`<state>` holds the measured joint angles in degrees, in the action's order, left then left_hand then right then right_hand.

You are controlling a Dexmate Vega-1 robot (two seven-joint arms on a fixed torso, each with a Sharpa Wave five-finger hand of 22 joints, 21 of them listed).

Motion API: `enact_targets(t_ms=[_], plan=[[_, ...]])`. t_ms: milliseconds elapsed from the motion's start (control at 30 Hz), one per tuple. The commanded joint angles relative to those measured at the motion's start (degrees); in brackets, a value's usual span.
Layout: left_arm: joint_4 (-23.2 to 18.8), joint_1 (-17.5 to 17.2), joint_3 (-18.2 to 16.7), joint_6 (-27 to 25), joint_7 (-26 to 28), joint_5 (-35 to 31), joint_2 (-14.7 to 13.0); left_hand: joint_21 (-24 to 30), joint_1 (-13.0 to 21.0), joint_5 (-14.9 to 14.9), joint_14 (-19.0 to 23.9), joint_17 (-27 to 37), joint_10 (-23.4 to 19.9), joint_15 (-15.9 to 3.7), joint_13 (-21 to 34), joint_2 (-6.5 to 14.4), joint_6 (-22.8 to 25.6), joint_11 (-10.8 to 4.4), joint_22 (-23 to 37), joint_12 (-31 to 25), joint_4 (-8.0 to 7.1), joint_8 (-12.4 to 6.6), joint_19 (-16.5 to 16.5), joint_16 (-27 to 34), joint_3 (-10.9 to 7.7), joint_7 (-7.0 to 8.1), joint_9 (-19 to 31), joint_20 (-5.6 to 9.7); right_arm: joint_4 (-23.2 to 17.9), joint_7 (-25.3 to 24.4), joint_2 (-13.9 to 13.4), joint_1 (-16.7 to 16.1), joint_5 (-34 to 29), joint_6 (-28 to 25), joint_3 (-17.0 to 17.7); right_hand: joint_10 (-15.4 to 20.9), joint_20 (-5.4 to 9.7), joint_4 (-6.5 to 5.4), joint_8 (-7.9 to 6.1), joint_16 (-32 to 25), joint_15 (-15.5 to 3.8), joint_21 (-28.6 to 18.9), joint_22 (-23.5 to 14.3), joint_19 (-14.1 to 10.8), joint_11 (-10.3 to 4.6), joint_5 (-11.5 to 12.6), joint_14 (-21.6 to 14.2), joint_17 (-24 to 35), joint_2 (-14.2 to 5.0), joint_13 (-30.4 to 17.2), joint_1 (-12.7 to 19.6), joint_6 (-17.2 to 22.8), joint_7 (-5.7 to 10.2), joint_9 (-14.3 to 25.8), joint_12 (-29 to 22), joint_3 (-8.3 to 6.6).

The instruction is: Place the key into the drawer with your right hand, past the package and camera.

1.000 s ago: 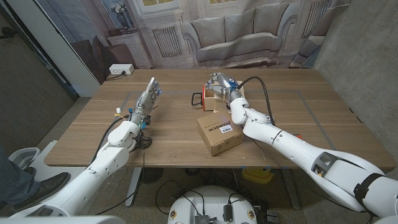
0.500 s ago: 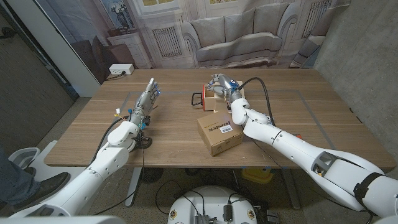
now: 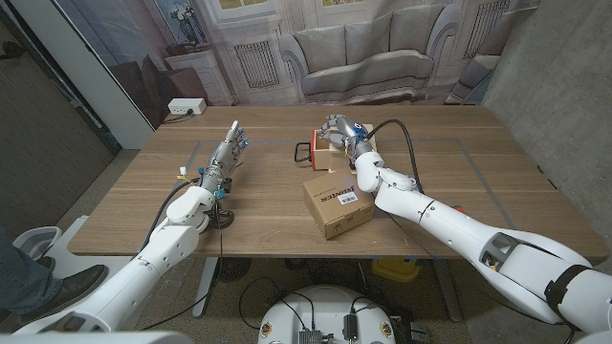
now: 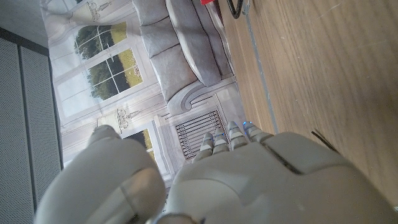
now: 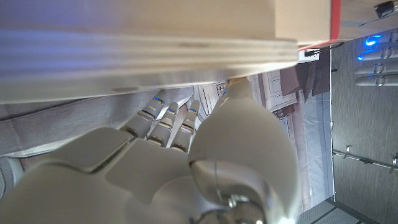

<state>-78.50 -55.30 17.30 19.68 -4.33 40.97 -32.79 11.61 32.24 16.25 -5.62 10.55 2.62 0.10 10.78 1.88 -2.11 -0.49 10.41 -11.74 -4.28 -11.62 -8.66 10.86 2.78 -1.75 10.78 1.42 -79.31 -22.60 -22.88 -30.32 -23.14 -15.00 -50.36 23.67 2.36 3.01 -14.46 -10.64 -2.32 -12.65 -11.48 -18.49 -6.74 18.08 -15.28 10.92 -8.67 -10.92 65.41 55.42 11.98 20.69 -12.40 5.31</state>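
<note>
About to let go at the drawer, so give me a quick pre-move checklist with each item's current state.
1. Right hand over the wooden drawer: ok.
2. Key in the right hand: cannot tell, the fingers hide it.
3. Drawer open enough to take the key: cannot tell.
4. Arm past the package: ok, the forearm passes beside it.
5. Left hand away from the drawer, holding nothing: ok.
6. Black handle out of the way: ok.

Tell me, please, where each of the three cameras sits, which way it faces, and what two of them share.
Head view: sits on the robot's head, looks down at the wooden table; both arms, left hand, right hand and package show.
Left wrist view: looks along the left hand over the table towards the backdrop.
Right wrist view: looks along the right hand, close to a pale wooden edge.
Shared: head and left wrist views both show the table and sofa backdrop.
</note>
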Motion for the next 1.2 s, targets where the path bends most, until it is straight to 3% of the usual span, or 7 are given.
enact_targets(t_ms=[33, 267, 1200], plan=[[0.3, 0.4, 0.2, -0.3, 0.0, -0.1, 0.1, 0.0, 0.5, -0.2, -0.2, 0.1, 0.2, 0.22, 0.2, 0.2, 0.1, 0.13, 0.2, 0.1, -0.05, 0.26, -0.5, -0.1, 0.22, -0.40, 0.1, -0.01, 0.2, 0.8, -0.4, 0.3, 0.4, 0.8, -0.1, -1.4, 2.69, -0.19, 1.78, 0.0, -3.49, -0.2, -0.1, 0.5, 0.22, 0.5, 0.8, 0.2, 1.00, -0.2, -0.2, -3.6, -0.43, -0.4, 0.6, 0.86], [0.6, 0.7, 0.4, -0.5, -0.2, -0.1, 0.2, 0.1, 0.5, -0.3, -0.2, 0.1, 0.3, 0.19, 0.2, 0.2, 0.1, 0.11, 0.2, 0.1, -0.05, 0.26, -0.5, -0.1, 0.28, -0.36, 0.1, -0.02, -0.2, 1.1, -0.8, 0.4, -0.1, 0.9, -0.2, -3.3, 1.84, -0.51, 3.68, -0.1, -2.75, -0.1, -0.1, 0.9, 1.10, 1.0, 1.3, 0.2, 1.64, -0.2, -0.9, -8.6, -0.66, -1.1, 0.8, 1.59], [1.1, 1.3, 0.6, -0.3, -0.5, -0.2, 0.5, 0.1, 0.6, -0.3, -0.2, 0.1, 0.3, 0.18, 0.2, 0.3, 0.1, 0.03, 0.2, 0.0, -0.05, 0.25, -0.5, -0.1, 0.56, -0.35, 0.1, 0.00, -4.9, 0.6, -2.7, -0.8, -1.7, 2.6, 1.2, -3.9, 1.14, -1.42, 4.08, -0.2, -2.10, -0.1, 0.0, 1.1, 1.36, 1.5, 1.7, 0.3, 1.66, -0.3, -2.5, -13.0, -1.02, -1.6, 0.4, 2.34]])
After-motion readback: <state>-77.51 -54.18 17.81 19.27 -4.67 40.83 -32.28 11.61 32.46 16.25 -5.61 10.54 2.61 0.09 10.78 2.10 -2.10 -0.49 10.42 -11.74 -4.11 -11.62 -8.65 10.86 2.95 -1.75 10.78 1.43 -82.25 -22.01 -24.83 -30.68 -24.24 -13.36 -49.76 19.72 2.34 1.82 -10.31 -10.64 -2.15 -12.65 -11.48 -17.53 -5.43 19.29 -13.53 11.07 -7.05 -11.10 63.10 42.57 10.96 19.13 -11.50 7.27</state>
